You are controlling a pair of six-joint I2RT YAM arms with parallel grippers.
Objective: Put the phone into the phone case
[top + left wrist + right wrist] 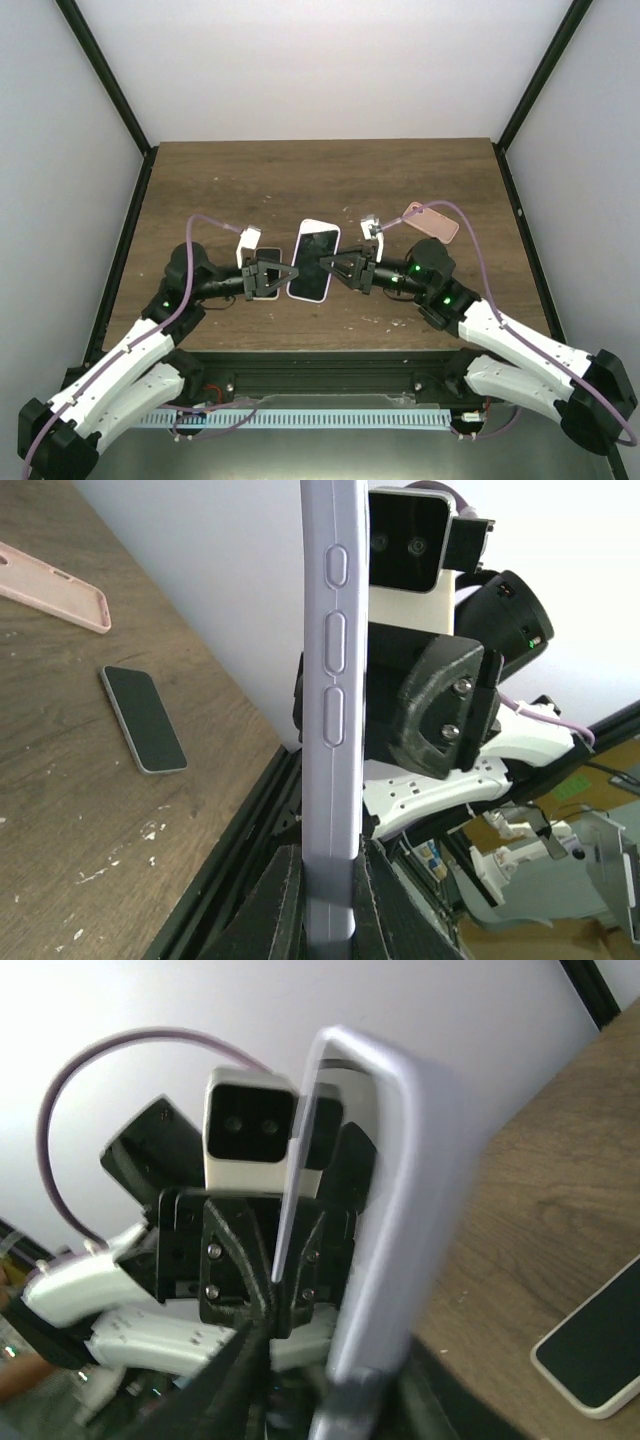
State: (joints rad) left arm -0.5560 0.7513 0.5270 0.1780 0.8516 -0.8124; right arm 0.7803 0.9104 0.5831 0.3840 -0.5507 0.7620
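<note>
Left wrist cam gives the best look: the left claw (pixel 328 880) is pinched tight on the long edge of the lavender case (pixel 330 730), which faces that lens side-on, buttons showing. From above, the case is held flat, up off the table (pixel 320 180), over about its middle, between the two arms. Its upward side is dark glass with a pale rim, so I'd say the phone (pixel 313 262) is already sitting in it. Can't swear every corner has snapped in though, since no view shows the lip up close.

The right claw (pixel 330 265) is at the case's 3 o'clock edge with a finger either side. Whether it's really biting or just loosely around it, I can't tell.

Over at 2 o'clock lies a pink case (pixel 432 222), untouched, and a second phone (pixel 145 720) lies screen-up on the wood by itself.

My read: the main job looks mostly done. What's left is probably a squeeze round the rim to check the fit, then setting the thing down.
</note>
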